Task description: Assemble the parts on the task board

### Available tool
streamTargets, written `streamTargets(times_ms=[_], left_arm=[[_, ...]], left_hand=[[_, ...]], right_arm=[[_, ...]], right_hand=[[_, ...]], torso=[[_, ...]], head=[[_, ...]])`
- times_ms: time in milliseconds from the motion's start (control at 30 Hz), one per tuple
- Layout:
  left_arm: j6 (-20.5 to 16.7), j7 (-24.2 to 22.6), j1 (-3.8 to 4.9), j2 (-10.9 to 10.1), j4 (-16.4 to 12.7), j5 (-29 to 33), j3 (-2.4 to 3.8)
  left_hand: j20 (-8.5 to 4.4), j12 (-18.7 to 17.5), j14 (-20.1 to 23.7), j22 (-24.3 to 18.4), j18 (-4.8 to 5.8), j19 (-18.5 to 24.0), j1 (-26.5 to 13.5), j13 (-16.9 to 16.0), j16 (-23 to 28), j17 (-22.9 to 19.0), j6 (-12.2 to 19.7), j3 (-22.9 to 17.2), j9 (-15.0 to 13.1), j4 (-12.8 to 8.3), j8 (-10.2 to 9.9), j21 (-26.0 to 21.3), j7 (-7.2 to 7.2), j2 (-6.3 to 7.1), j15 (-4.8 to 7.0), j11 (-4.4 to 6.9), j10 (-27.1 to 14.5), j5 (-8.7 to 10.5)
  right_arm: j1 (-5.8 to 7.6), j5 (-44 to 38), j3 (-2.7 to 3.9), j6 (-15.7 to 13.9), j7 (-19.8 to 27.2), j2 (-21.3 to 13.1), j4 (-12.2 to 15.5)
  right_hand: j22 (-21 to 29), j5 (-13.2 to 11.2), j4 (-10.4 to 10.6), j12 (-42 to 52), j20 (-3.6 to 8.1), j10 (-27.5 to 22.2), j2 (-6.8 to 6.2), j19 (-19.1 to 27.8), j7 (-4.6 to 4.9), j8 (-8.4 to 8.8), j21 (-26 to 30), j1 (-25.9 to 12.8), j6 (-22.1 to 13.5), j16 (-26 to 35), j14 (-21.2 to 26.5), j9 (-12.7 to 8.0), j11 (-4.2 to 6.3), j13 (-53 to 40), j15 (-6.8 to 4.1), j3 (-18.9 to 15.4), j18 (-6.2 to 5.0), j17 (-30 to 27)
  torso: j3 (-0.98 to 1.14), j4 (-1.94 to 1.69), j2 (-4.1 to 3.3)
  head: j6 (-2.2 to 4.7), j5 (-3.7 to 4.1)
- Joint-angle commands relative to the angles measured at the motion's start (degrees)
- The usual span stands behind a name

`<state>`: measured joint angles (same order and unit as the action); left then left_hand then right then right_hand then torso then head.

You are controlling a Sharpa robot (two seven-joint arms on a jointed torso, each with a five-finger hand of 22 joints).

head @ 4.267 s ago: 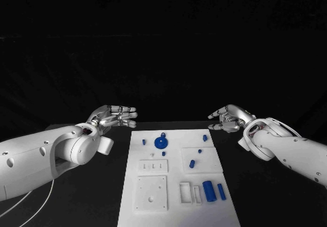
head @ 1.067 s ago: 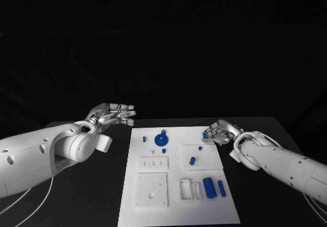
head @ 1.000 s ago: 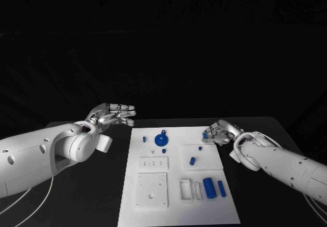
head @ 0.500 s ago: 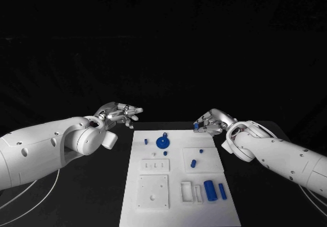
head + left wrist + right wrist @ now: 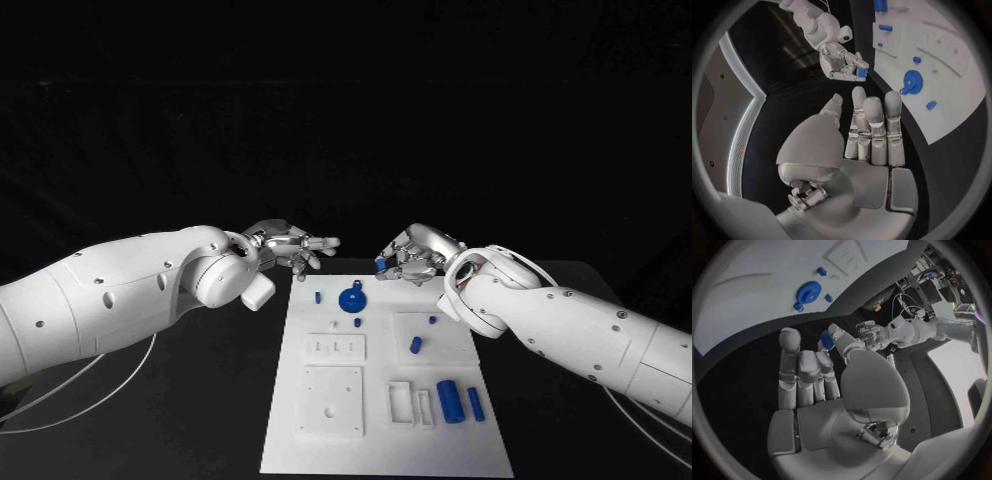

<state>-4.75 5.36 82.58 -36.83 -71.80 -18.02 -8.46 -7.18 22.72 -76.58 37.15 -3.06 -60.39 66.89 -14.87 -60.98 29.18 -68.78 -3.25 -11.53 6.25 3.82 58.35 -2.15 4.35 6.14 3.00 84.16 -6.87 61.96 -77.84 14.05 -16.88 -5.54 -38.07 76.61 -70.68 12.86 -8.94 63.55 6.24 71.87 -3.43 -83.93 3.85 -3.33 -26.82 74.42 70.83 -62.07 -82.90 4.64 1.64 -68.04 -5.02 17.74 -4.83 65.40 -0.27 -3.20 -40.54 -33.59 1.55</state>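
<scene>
The task board [image 5: 387,440] lies in the middle of the black table [image 5: 216,420], a long white plate running away from me. My right hand [image 5: 408,262] hangs over the table just past the board's far edge, at about 1 o'clock from the board's middle, and it pinches a small blue part [image 5: 381,266] between thumb and fingertips; my right wrist view shows that same blue part [image 5: 826,338] caught at the tips of my fingers. My left hand [image 5: 293,247] hovers near it, at about 11 o'clock, just off the board's far left corner, fingers spread and straight with nothing in them, as the left wrist view [image 5: 870,135] confirms. The two hands face each other, close but apart.

On the board, a blue gear [image 5: 351,298] sits near the far end at 12 o'clock, with a small blue peg [image 5: 319,297] to its 9 o'clock and another small blue piece [image 5: 356,322] just on the near side of it. On the raised square at 2 o'clock lie a tiny blue stud [image 5: 430,321] and a short blue pin [image 5: 415,345]. Toward 4 o'clock, two blue cylinders lie side by side: a thick one [image 5: 450,401] and a thinner one [image 5: 476,403], beside a white slotted holder [image 5: 405,404]. At 8 o'clock sits a white square plate [image 5: 330,403]
</scene>
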Motion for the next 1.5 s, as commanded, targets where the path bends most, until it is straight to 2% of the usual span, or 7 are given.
streamTargets(times_ms=[33,100,300,700,967,1100,1500], left_arm=[[4.0,7.2,0.20,1.0,0.3,-5.4,0.00],[3.9,8.7,0.20,1.6,0.5,-6.2,-0.02],[2.8,11.9,0.21,3.2,0.9,-7.4,-0.07],[1.3,14.9,0.21,4.9,1.1,-9.0,-0.08],[1.0,15.7,0.21,5.4,1.0,-9.6,-0.08],[0.9,16.0,0.21,5.7,1.0,-9.9,-0.08],[0.7,16.4,0.21,6.2,1.3,-10.5,-0.09]], left_hand=[[0.11,0.4,-0.3,0.3,0.02,0.4,-1.3,-0.5,-0.4,0.0,0.4,-1.5,-1.4,2.5,0.0,0.2,-0.13,1.81,-0.07,0.18,2.6,0.71],[0.03,1.1,-0.3,0.7,0.03,0.5,-2.0,-1.3,-1.2,0.2,0.5,-2.3,-3.3,4.4,-0.1,0.5,0.02,2.95,0.05,0.27,2.5,0.69],[-0.03,1.6,-0.2,1.6,-0.01,0.7,-2.5,-2.0,-1.9,0.5,0.7,-2.5,-7.7,6.1,-0.1,0.7,0.25,4.07,0.08,0.29,2.6,0.98],[0.06,1.4,-0.1,1.8,-0.07,0.6,-2.8,-2.1,-1.8,0.3,1.6,-2.5,-8.1,7.3,-0.1,0.6,0.07,4.71,-0.01,0.17,2.6,1.99],[0.05,1.5,-0.2,1.9,-0.07,0.6,-2.5,-2.1,-1.9,0.3,1.6,-2.7,-8.1,7.3,-0.1,0.6,0.07,4.44,0.01,0.19,2.6,1.93],[0.03,1.6,-0.2,2.0,-0.06,0.6,-2.1,-2.2,-2.0,0.3,1.6,-2.4,-8.0,6.2,-0.1,0.6,0.04,3.74,0.03,0.20,2.6,-0.72],[0.03,1.5,-0.1,2.3,-0.06,0.6,-2.0,-2.2,-2.1,0.2,1.6,-2.4,-7.9,4.5,-0.1,0.4,0.00,2.21,0.03,0.19,2.5,-0.94]], right_arm=[[0.14,-3.5,-0.13,2.4,-5.5,1.1,0.5],[0.22,-3.9,-0.19,2.8,-6.5,1.8,0.7],[0.41,-4.7,-0.28,3.7,-8.6,3.6,0.8],[0.49,-6.8,-0.44,3.7,-10.8,5.3,1.6],[0.49,-7.6,-0.48,3.9,-11.4,5.9,2.0],[0.49,-8.0,-0.51,4.0,-11.6,6.1,2.2],[0.49,-8.8,-0.60,4.6,-11.9,6.5,2.4]], right_hand=[[0.1,0.2,0.1,-0.3,0.08,-0.3,-0.44,-2.6,-0.46,-0.29,-0.2,-0.1,0.2,0.3,-0.2,1.6,0.01,0.1,-0.09,0.6,-0.20,-0.1],[0.2,-0.1,0.3,-0.4,0.07,-0.3,-0.70,-2.6,-0.35,-0.38,-0.2,-0.3,0.1,0.4,-0.2,1.6,-0.03,0.2,-0.12,1.5,-0.20,-0.1],[0.2,0.4,0.4,-0.3,0.06,-0.3,-0.94,-2.6,-0.45,-0.31,-0.2,-0.5,-0.1,0.3,-0.2,1.6,-0.02,0.2,-0.07,1.3,-0.18,0.0],[0.3,0.3,0.6,-0.3,0.08,-0.3,-1.09,-2.7,-0.48,-0.32,-0.3,-0.4,0.0,0.3,-0.2,1.6,0.01,0.3,-0.10,1.3,-0.15,0.0],[0.3,0.2,0.8,-0.3,0.10,-0.3,-1.19,-2.7,-0.51,-0.32,-0.4,-0.4,0.1,0.3,-0.3,1.6,0.03,0.3,-0.11,1.4,-0.13,0.0],[0.3,0.2,0.8,-0.3,0.10,-0.3,-1.19,-2.7,-0.51,-0.32,-0.4,-0.4,0.1,0.3,-0.3,1.6,0.03,0.3,-0.11,1.4,-0.13,0.0],[0.4,0.3,1.0,-0.3,0.12,-0.2,-1.37,-2.7,-0.54,-0.31,-0.6,-0.4,0.1,0.3,-0.3,1.6,0.04,0.3,-0.13,1.4,-0.10,0.1]], torso=[[-0.12,-0.21,0.30],[-0.14,-0.33,0.31],[-0.09,-0.11,0.15],[0.01,-0.01,0.08],[0.01,-0.01,0.11],[0.02,-0.01,0.08],[0.00,-0.04,0.12]], head=[[-0.29,0.09],[-0.20,0.13],[-0.17,-0.19],[-0.17,-0.31],[-0.31,-0.73],[-0.28,-0.61],[-0.26,-0.51]])
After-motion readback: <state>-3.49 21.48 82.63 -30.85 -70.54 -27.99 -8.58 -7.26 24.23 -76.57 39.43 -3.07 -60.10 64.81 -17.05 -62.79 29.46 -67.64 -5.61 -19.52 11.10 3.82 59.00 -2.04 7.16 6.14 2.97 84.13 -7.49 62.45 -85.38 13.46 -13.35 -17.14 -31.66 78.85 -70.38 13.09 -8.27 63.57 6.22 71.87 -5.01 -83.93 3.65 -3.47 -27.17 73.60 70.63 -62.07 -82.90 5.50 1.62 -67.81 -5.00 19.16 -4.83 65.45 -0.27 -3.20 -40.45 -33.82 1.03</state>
